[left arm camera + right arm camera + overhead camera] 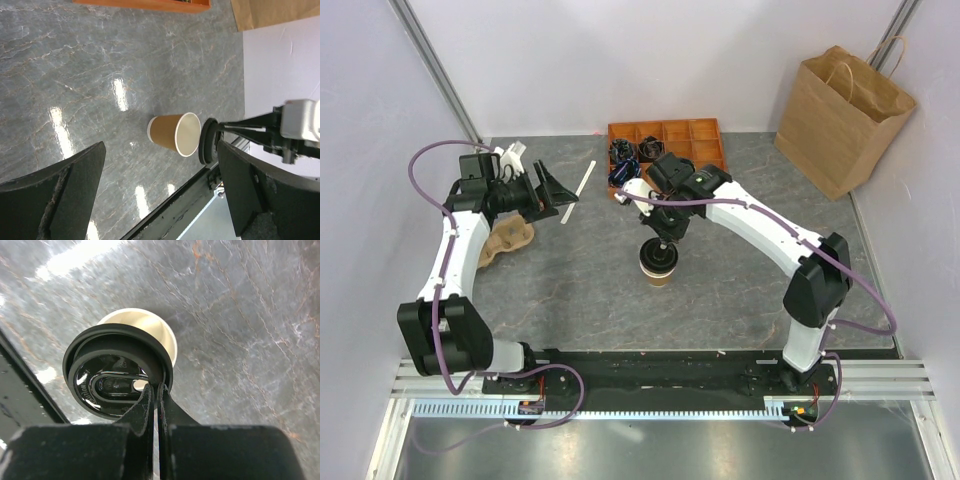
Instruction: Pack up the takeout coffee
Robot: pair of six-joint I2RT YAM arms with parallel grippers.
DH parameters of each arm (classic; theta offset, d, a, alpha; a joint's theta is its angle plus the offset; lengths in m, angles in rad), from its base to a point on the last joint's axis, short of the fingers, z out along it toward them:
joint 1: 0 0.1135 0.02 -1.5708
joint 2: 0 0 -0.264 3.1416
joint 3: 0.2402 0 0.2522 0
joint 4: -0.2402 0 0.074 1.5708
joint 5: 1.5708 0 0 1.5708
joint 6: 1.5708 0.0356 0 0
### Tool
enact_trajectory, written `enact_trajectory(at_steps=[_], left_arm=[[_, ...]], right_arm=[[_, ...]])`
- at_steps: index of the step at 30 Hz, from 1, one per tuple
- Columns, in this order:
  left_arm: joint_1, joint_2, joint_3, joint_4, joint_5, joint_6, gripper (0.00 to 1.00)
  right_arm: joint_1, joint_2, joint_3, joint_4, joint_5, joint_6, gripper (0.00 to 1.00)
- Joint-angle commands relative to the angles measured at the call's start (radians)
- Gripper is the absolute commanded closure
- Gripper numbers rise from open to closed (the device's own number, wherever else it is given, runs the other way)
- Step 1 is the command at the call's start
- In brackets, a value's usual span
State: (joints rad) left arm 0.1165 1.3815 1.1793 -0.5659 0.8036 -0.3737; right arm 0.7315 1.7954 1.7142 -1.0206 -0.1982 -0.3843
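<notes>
The takeout coffee cup (659, 276), small and brown, stands upright and open-topped on the grey table; it also shows in the left wrist view (170, 133). My right gripper (665, 238) is shut on the rim of the round black lid (115, 375) and holds it just above the cup's mouth (162, 332), slightly off centre and not seated. In the left wrist view a small gap shows between the lid (206, 141) and the cup. My left gripper (555, 195) is open and empty at the far left, well away from the cup.
The tan cup carrier (506, 240) lies under my left arm. A white stick (582, 184) lies beside the left gripper. An orange compartment tray (666, 140) sits at the back centre. The large brown paper bag (845, 120) stands at the back right.
</notes>
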Motion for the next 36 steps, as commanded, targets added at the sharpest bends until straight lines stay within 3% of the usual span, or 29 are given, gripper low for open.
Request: enact_trajectory(at_steps=[1, 14, 36], left_arm=[[0.000, 0.007, 0.052, -0.065, 0.012, 0.085, 0.00], [0.000, 0.034, 0.057, -0.038, 0.000, 0.030, 0.00], [0.000, 0.021, 0.039, -0.015, -0.004, 0.019, 0.00]], right_arm=[[0.022, 0.030, 0.079, -0.064, 0.071, -0.025, 1.00], [0.039, 0.041, 0.013, 0.043, 0.131, -0.002, 1.00], [0.063, 0.084, -0.057, 0.074, 0.171, -0.010, 1.00]])
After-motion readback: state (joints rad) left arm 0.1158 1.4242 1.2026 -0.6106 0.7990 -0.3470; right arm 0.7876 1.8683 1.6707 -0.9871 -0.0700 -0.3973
